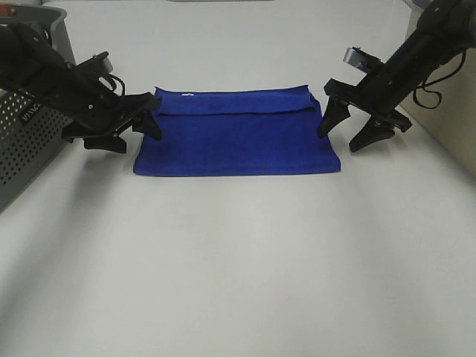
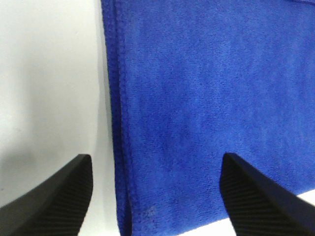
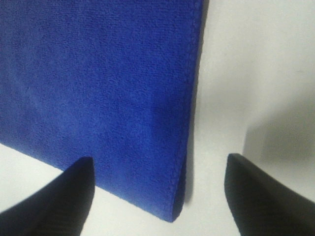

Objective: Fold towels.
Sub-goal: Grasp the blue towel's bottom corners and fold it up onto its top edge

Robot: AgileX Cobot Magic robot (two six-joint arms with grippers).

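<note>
The basket (image 1: 22,141) runs off the edge, and the white tag (image 1: 187,94) on the towel (image 1: 236,141) is too small to read.

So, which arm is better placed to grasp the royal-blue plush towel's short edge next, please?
Marginally left: open left gripper and right gripper both straddle the towel hem, but left reaches further along it.

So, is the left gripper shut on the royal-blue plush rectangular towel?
No, the left gripper stands wide open, straddling one edge of the royal-blue towel on the white table.

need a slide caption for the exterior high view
Open left gripper and right gripper flank a folded royal-blue plush towel on a white table, grey perforated basket alongside
</note>
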